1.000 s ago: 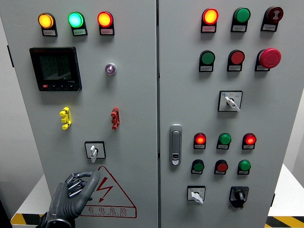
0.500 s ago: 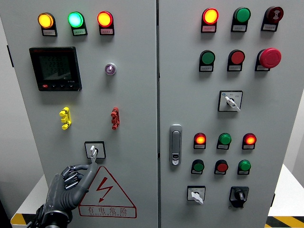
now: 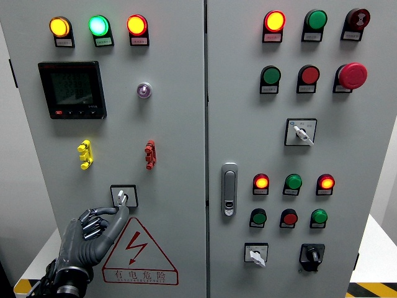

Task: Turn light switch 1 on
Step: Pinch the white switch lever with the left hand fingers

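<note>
Switch: I see the light switch, a small rotary selector on a black square plate, on the left cabinet door, directly above my fingertip and touching it.
Switch handle: its pale lever stands roughly upright, tilted a little.
Left hand: my left hand comes up from the lower left corner, dark and jointed, pressed close to the door face.
Fingers: my index finger is stretched out, its tip against the lower edge of the switch; the thumb reaches up to the switch too, and the other fingers are curled.
Below the fingers: the red warning triangle with a lightning bolt lies just right of my knuckles, not covered by the hand.
Above the fingers: a yellow clip and a red clip sit higher up, with a dark display panel and a small round key lock above them.
Top: three lit lamps, amber, green and red, are well above the hand.
Right of the fingers: the door handle and the buttons of the right door are well apart from my hand.
</note>
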You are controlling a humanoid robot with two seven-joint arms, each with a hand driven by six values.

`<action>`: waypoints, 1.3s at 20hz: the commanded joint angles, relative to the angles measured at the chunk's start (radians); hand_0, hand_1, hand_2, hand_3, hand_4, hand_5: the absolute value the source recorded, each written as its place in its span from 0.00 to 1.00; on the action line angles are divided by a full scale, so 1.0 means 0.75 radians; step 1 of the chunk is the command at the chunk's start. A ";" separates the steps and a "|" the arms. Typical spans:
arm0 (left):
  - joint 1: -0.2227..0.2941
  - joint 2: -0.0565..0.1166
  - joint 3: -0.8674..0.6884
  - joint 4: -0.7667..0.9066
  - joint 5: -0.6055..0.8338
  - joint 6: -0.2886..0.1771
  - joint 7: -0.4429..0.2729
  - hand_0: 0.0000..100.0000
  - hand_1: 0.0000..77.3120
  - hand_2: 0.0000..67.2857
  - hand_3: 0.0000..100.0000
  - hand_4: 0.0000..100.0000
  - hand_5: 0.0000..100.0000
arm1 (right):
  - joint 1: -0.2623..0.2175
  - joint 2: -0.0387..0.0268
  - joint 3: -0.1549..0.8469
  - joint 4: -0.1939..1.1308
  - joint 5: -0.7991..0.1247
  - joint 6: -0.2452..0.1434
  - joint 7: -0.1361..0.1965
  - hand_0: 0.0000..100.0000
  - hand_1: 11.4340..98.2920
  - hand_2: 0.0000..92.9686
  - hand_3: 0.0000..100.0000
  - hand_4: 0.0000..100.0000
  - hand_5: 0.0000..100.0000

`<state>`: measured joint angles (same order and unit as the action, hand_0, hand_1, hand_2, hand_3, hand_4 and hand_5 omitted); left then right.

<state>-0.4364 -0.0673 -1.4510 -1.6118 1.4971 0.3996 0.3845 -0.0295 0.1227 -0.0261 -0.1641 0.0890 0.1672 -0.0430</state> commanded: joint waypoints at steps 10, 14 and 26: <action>-0.066 0.004 0.000 0.034 -0.006 0.009 0.050 0.00 0.83 0.70 0.85 0.97 0.72 | -0.002 0.0000 0.000 0.000 0.000 0.000 0.000 0.00 0.13 0.00 0.11 0.23 0.15; -0.075 0.004 0.002 0.034 -0.006 0.009 0.085 0.00 0.82 0.71 0.86 0.97 0.73 | -0.002 0.0000 0.000 0.000 0.000 0.000 0.000 0.00 0.13 0.00 0.11 0.23 0.15; -0.089 0.004 0.010 0.034 -0.004 0.021 0.109 0.00 0.79 0.74 0.88 0.99 0.74 | -0.002 0.0000 0.000 0.000 0.000 0.000 0.000 0.00 0.13 0.00 0.11 0.23 0.15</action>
<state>-0.5023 -0.0644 -1.4436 -1.5861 1.4933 0.4086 0.4661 -0.0294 0.1227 -0.0261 -0.1641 0.0890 0.1672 -0.0438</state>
